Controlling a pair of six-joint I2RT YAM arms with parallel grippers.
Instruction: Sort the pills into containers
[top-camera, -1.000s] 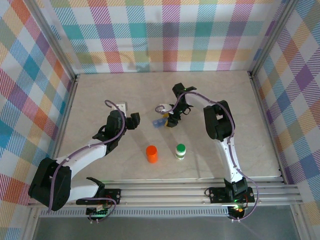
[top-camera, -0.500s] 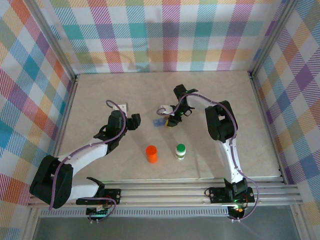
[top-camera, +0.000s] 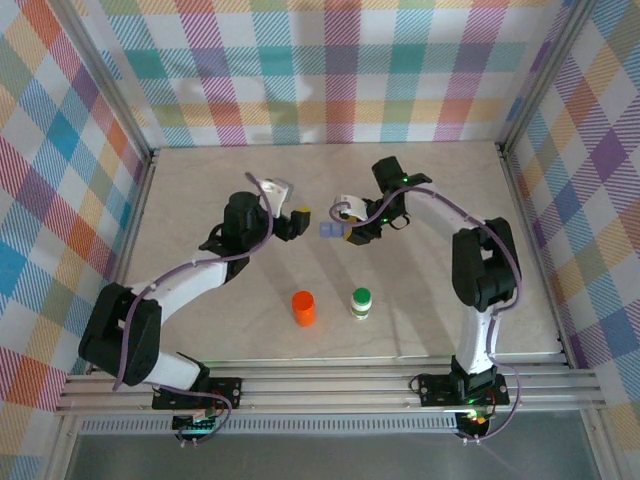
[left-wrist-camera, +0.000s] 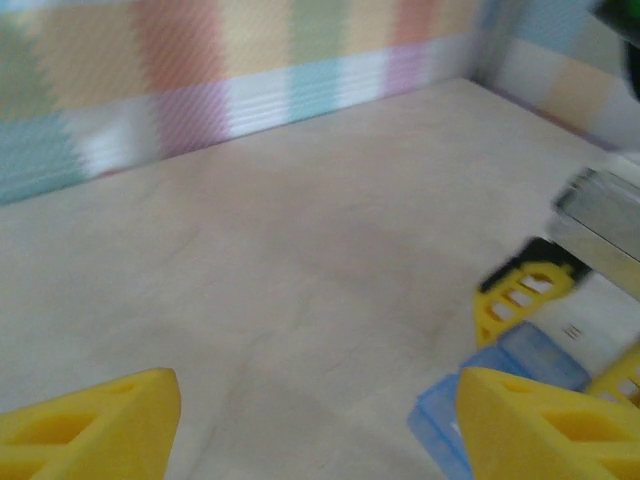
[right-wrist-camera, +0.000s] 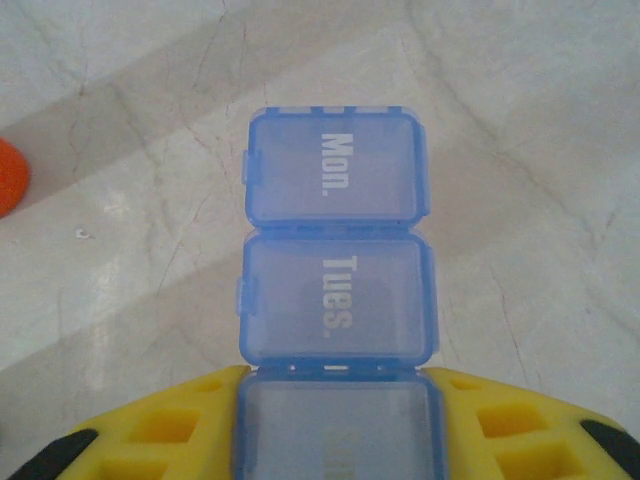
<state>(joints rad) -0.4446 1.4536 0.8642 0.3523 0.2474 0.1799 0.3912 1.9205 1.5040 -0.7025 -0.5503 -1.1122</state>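
Clearly, your right fingers (right-wrist-camera: 165, 425) gripped one end of the pill box (right-wrist-camera: 335, 240) at the counter's (top-camera: 200, 190) middle; your left fingers (left-wrist-camera: 90, 415) stood spread and empty just beside it.

One blue see-through plastic pill box (right-wrist-camera: 335, 290), w/ white letters on its lids. The far lid (right-wrist-camera: 335, 165) says "Mon." The next lid (right-wrist-camera: 337, 295) says "Tues." The 3rd lid (right-wrist-camera: 338, 425), btw the yellow fingers (right-wrist-camera: 180, 430), has letters too, but they're cut off, can't read.

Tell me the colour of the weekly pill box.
The pill box is translucent blue; clearest in the right wrist view.
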